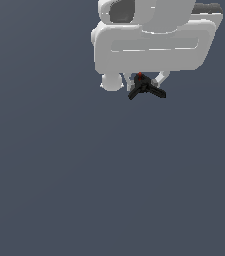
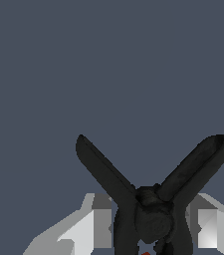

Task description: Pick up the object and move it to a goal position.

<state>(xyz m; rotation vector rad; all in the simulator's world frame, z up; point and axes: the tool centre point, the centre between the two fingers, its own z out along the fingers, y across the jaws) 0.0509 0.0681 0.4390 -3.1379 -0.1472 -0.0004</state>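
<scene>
The object [image 1: 145,88] is a tiny black thing with splayed prongs and a small red dot on top, sitting near the top of the exterior view. My white gripper [image 1: 143,82] hangs right over it, and its fingers reach down on either side of the object's hub. In the wrist view the object [image 2: 153,209] fills the space between my two fingertips [image 2: 96,224], with two black prongs spreading away from the hub. The pads sit tight against the hub, so the gripper is shut on the object.
Plain dark grey-blue ground surrounds the gripper in both views. No other objects, containers or edges show. No goal marker shows in either view.
</scene>
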